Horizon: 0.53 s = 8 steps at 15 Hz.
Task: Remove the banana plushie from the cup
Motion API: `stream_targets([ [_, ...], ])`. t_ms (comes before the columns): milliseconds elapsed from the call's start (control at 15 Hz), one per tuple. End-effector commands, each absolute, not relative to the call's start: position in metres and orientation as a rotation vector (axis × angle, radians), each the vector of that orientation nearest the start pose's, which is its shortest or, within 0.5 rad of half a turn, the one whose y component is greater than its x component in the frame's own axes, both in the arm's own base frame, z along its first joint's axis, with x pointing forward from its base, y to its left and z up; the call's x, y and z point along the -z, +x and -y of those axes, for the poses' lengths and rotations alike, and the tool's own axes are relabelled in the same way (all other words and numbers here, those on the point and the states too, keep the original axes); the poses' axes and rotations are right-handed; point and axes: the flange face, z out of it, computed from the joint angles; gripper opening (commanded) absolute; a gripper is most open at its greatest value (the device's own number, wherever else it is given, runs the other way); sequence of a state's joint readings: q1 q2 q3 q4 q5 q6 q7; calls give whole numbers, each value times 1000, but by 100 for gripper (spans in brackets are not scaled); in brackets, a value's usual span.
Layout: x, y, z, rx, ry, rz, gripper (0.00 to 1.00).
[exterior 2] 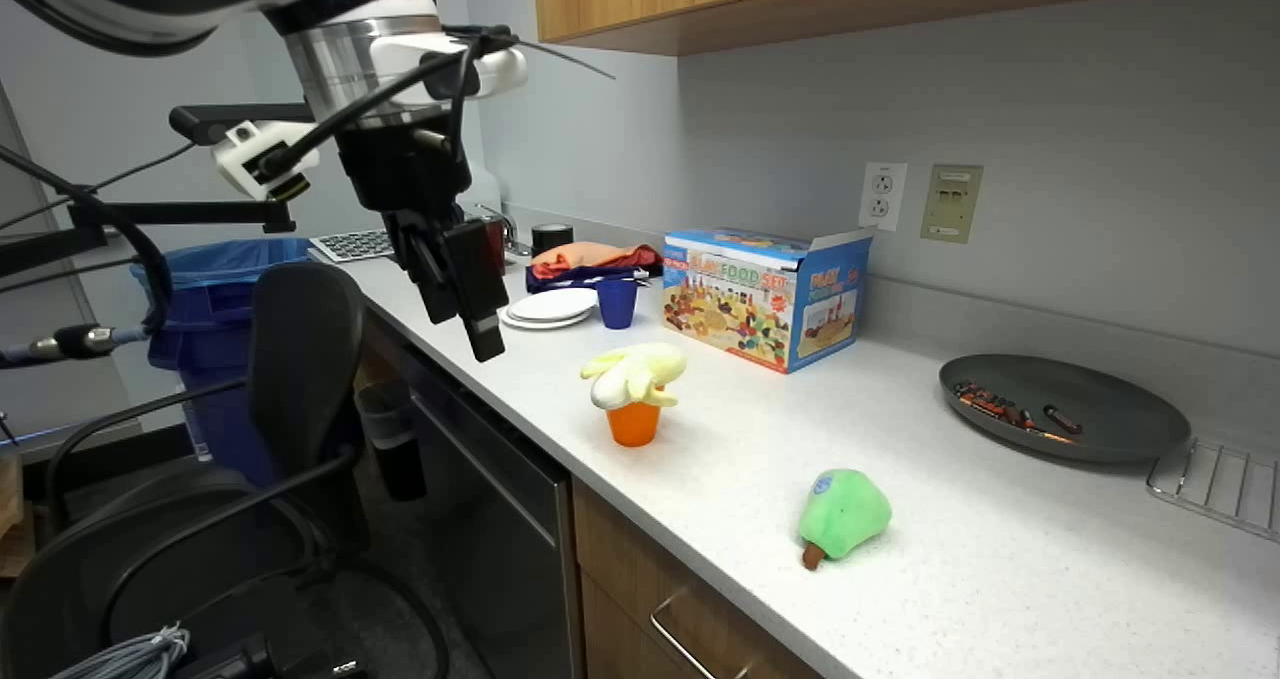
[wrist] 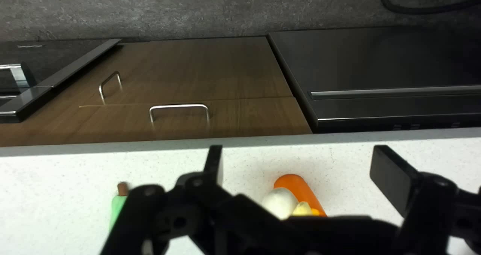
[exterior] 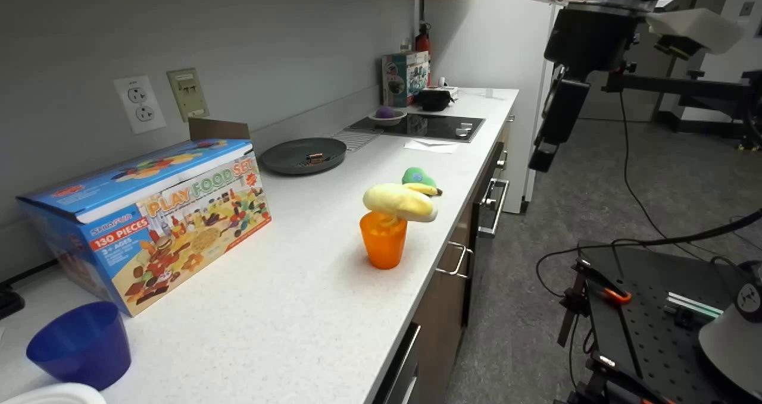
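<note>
The orange cup [exterior: 384, 246] stands upright on the white counter near its front edge; it also shows in an exterior view [exterior 2: 633, 427]. The yellow banana plushie [exterior: 396, 202] sits on the cup's mouth, its lower part inside and its peel lobes spread over the rim; it also shows in an exterior view [exterior 2: 640, 367]. My gripper [exterior: 542, 154] is up in the air beside the counter, higher than the plushie and apart from it. In the wrist view the gripper [wrist: 297, 165] is open and empty, with the cup [wrist: 297, 187] and plushie [wrist: 279, 203] partly hidden behind its body.
A green plush [exterior 2: 845, 512] lies on the counter near the cup. A play food box [exterior: 178, 219], a dark blue cup [exterior: 83, 347] and a dark pan [exterior: 303, 156] holding small items stand toward the wall. White plates [exterior 2: 550, 305] lie farther along. Wooden cabinets [exterior 2: 640, 9] hang above.
</note>
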<state>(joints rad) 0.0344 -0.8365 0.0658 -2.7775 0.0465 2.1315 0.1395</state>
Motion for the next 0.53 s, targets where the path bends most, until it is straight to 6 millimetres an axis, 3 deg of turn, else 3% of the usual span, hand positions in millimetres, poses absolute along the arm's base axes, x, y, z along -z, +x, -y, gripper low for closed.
stream_targets([
  [0,-455,312,-31,260,-3142,-99,100],
  [467,-454,312,-32,268,-3118,-113,100],
])
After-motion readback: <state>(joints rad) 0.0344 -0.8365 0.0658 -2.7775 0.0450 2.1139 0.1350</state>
